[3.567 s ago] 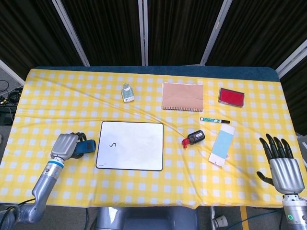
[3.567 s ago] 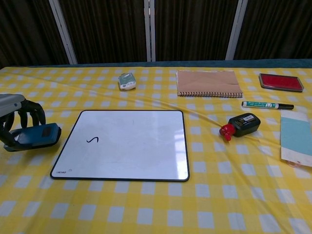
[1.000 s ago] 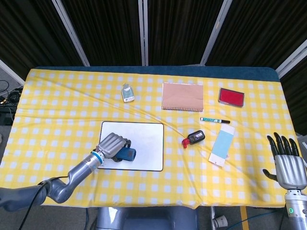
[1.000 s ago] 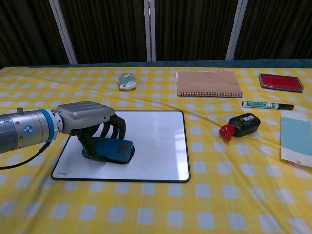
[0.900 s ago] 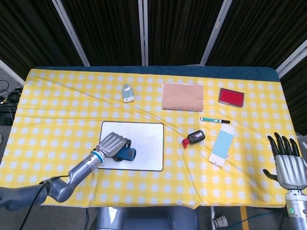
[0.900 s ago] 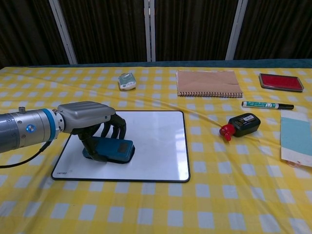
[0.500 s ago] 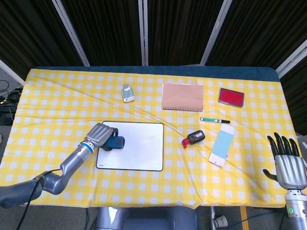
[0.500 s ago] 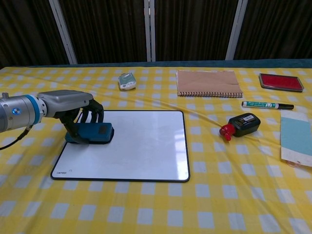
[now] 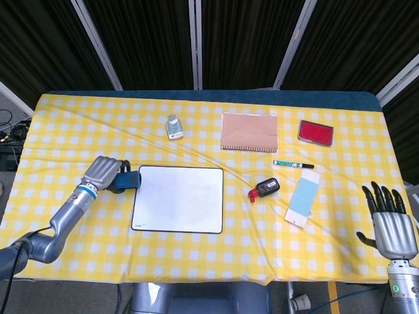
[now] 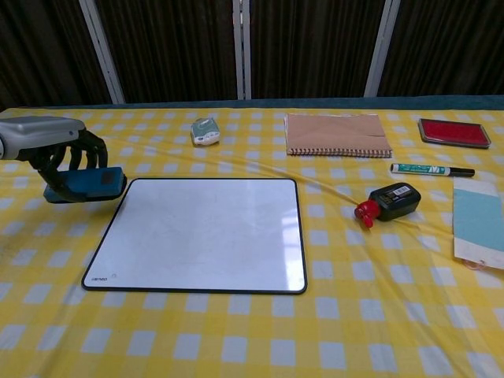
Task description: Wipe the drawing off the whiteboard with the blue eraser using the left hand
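Left hand (image 9: 103,171) gripped the eraser (image 9: 126,180), fingers curled over its top, just off the whiteboard's (image 9: 179,199) far left corner, over the tablecloth (image 9: 78,131). From the chest view I could not tell whether the eraser touched the cloth or sat just above it. Whiteboard lay flat near the worktop's front edge, left of centre; its surface read clean, no mark visible on it.

Right hand (image 9: 389,222) sat at the front right corner of the worktop, fingers spread and straight, holding nothing; only the head view showed it.

Other items noted: small tag-like object (image 9: 173,127) toward the back edge, left of centre. Notebook (image 9: 249,131) beside it toward the right, then a red case (image 9: 315,131) near the back right corner. Marker (image 9: 292,164) lay in front of the notebook, with a black-and-red object (image 9: 264,188) nearer the whiteboard's right edge. Pale blue card (image 9: 303,197) lay just in front of the marker, toward the right edge.
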You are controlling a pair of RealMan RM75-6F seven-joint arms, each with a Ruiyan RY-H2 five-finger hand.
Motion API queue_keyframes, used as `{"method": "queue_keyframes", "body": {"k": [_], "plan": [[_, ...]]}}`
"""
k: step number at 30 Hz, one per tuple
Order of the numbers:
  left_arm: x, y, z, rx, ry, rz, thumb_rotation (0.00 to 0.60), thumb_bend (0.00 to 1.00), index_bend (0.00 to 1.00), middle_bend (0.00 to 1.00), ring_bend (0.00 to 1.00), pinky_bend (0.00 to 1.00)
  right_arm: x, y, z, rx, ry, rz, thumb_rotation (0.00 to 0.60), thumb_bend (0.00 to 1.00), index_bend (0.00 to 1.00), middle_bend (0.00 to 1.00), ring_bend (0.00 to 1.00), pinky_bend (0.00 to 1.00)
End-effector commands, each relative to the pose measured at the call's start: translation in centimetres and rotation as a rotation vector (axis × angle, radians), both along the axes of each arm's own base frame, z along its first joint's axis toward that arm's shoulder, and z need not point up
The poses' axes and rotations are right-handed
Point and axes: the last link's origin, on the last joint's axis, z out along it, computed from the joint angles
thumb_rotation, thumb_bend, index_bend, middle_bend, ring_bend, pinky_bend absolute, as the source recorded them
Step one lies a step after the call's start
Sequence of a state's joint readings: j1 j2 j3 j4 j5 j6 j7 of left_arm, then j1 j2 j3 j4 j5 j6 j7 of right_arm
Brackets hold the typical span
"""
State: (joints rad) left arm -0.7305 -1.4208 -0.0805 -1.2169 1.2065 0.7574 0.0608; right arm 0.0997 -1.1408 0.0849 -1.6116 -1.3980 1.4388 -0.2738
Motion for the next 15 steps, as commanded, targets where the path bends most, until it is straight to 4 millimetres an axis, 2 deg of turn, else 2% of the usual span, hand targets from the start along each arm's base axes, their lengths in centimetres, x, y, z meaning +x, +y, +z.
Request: {"method": "queue_keyframes", "body": {"k": [1,3,5,6,7,9,10,11,15], "plan": [[-2.4,-0.7,0.1,-0.011,0.026,0.04,0.6,0.31,0.59,0.46,0.49,0.59,0.0,0.0,0.0,0.002,0.001,0.001,0.6,0.0,0.0,0.0,0.0,0.0],[-3.2,-0.8,0.0,-0.011,0.019,0.057,0.6,0.31,0.59,0.46,0.49,0.59,0.0,0.0,-0.1,0.005,0.001,0.0,0.6,0.0,0.0,0.0,0.0,0.0],[-3.6,-0.8,-0.1,-0.012,-0.001,0.065,0.6,0.26,0.54,0.41,0.45,0.56,0.0,-0.1,-0.2,0.006,0.002,0.0,0.6,0.0,0.0,0.0,0.0,0.0],[-3.6,-0.9,-0.2,-0.017,-0.011,0.07,0.6,0.18,0.46,0.31,0.36,0.49,0.0,-0.1,-0.2,0.007,0.001,0.0,0.6,0.0,0.0,0.0,0.0,0.0],[-3.7,-1.0,-0.1,-0.026,-0.032,0.076,0.6,0.09,0.3,0.18,0.22,0.36,0.1,-0.1,-0.2,0.006,0.002,0.0,0.6,0.0,0.0,0.0,0.0,0.0],[-3.4,-0.9,0.6,-0.006,-0.078,0.067,0.6,0.0,0.06,0.01,0.03,0.12,0.1,-0.1,-0.2,0.006,0.002,0.001,0.6,0.0,0.0,0.0,0.0,0.0],[-3.3,-0.9,1.0,0.004,-0.098,0.062,0.594,0.0,0.0,0.0,0.0,0.04,0.1,-0.1,-0.2,0.006,0.001,0.001,0.6,0.0,0.0,0.0,0.0,0.0],[-3.2,-1.0,1.4,0.019,-0.119,0.057,0.576,0.0,0.0,0.0,0.0,0.01,0.2,-0.1,-0.2,0.005,0.001,0.003,0.6,0.0,0.0,0.0,0.0,0.0],[-3.2,-1.9,4.1,0.098,-0.159,0.045,0.515,0.0,0.0,0.0,0.0,0.0,0.3,0.1,0.0,0.005,-0.012,0.01,0.6,0.0,0.0,0.0,0.0,0.0]]}}
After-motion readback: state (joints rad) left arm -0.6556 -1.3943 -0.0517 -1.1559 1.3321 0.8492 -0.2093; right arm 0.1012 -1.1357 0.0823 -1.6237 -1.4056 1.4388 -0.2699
